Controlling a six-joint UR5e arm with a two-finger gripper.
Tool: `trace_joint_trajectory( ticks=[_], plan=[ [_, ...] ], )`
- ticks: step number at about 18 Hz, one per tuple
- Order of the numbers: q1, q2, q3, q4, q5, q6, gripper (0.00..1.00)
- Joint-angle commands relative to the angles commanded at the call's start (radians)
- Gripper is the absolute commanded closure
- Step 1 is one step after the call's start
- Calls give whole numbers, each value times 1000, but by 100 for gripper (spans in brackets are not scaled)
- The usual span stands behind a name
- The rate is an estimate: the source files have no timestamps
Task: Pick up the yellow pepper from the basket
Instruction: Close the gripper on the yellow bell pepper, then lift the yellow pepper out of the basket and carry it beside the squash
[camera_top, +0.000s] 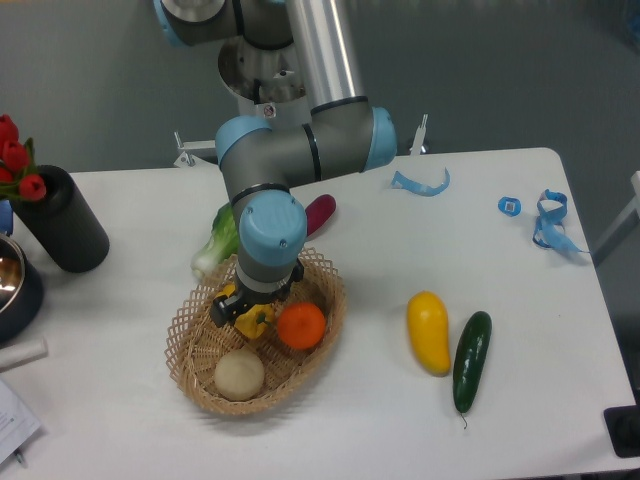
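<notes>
The oval tan wicker basket (195, 375) sits on the white table left of centre. Inside it lie the small yellow pepper (256, 320), an orange (301, 325) to its right and a pale round onion-like vegetable (240, 375) in front. My gripper (246, 312) reaches straight down into the basket, and its dark fingers stand around the yellow pepper, which is partly hidden by them. The pepper appears to rest low in the basket. I cannot tell whether the fingers press on it.
A smooth yellow mango-shaped fruit (428, 331) and a dark green cucumber (471, 360) lie to the right. A green leafy vegetable (218, 242) and a purple one (320, 212) lie behind the basket. A black vase (64, 232) with red flowers stands at the left. Blue tape bits (421, 184) lie at the back right.
</notes>
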Motion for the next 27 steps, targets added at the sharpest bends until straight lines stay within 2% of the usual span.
trace_joint_trajectory(
  ticks=[4, 5, 7, 10, 13, 16, 18, 22, 27],
  plan=[
    [-11, -2, -2, 0, 0, 0, 13],
    [-11, -2, -2, 0, 0, 0, 19],
    [-11, -2, -2, 0, -2, 0, 40],
    [-11, -2, 3, 0, -2, 0, 53],
    [-11, 2, 12, 0, -3, 3, 58],
    [-11, 6, 52, -14, -3, 12, 65],
    [-3, 8, 99, -32, -3, 17, 65],
    [21, 12, 196, -113, -5, 69, 65],
    [109, 43, 265, -123, 0, 139, 65]
  ],
)
